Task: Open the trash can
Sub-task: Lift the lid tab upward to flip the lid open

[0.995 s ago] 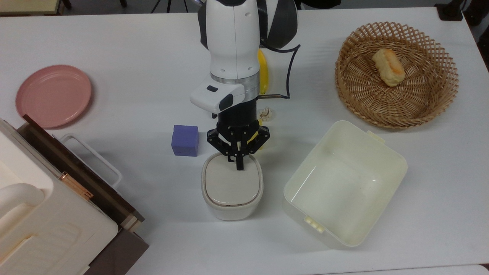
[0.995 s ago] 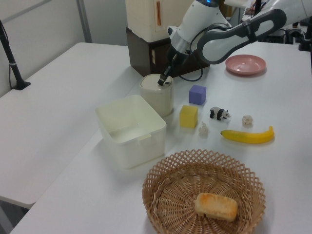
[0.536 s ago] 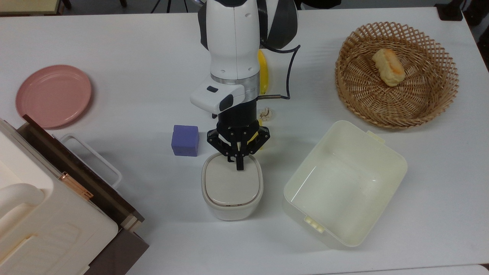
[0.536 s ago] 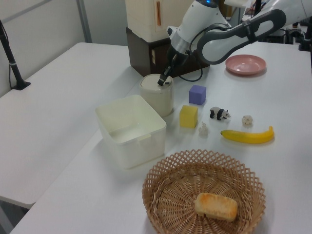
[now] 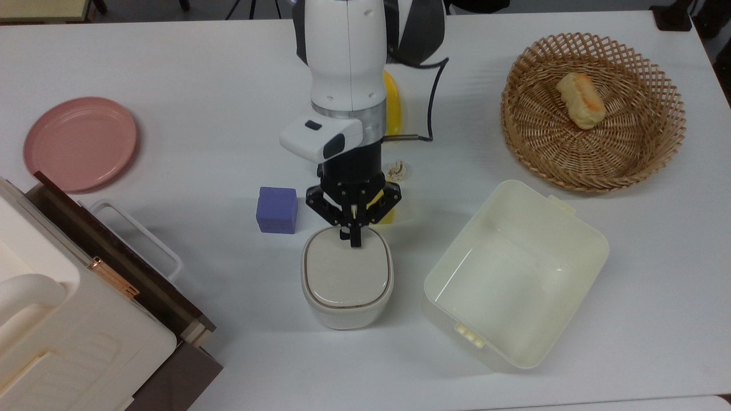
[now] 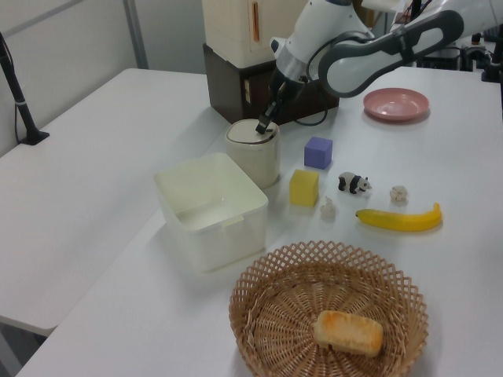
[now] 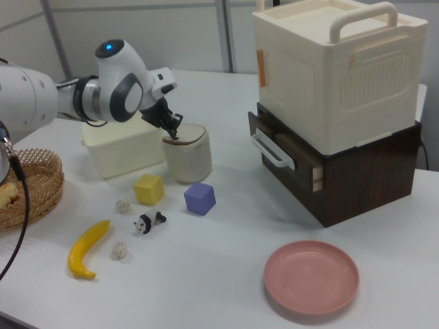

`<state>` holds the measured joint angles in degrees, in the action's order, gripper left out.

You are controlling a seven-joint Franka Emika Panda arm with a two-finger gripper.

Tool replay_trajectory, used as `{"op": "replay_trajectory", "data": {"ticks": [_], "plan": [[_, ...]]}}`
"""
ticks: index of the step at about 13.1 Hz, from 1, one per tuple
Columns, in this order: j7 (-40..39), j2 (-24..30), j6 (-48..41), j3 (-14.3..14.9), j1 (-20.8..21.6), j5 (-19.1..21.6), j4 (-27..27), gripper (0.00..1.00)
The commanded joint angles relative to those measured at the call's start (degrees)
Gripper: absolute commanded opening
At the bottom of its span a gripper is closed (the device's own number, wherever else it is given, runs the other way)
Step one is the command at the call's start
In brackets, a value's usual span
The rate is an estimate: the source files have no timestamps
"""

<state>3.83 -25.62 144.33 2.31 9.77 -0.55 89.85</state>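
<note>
Bin: the trash can [image 5: 346, 285] stands mid-table, between the purple cube [image 5: 277, 209] and the open tub [image 5: 517, 274]; the yellow block [image 6: 303, 188] sits just behind it as the top view shows it.
Lid: the beige lid [image 5: 346, 273] is slightly raised at the edge nearest the arm; a thin dark seam runs all round it. Judged just starting to open.
Gripper: the gripper [image 5: 353, 239] points down at the lid's edge nearest the arm, fingers drawn together into one narrow tip, holding nothing.
Contact: the tip appears to touch or nearly touch the lid edge; the left and right views do not settle which.
Handling: thin plastic, judged light and stiff, with smooth slippery sides; a hard sideways push would likely slide or tip it on the table [image 5: 171, 85].
Where to act: a lift from under the raised edge is judged better than any pinch of the lid. The button itself cannot be made out.
Risk: an off-centre lift could skid off the lid's curved edge.
</note>
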Motion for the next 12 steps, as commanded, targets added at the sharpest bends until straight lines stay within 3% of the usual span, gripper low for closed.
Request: {"op": "replay_trajectory", "data": {"ticks": [1,12], "plan": [[0.74,5.57,-9.04,0.68,0.25,0.55,0.33,0.0],[0.3,22.97,-48.07,0.86,-1.33,-1.82,1.99,0.0]]}}
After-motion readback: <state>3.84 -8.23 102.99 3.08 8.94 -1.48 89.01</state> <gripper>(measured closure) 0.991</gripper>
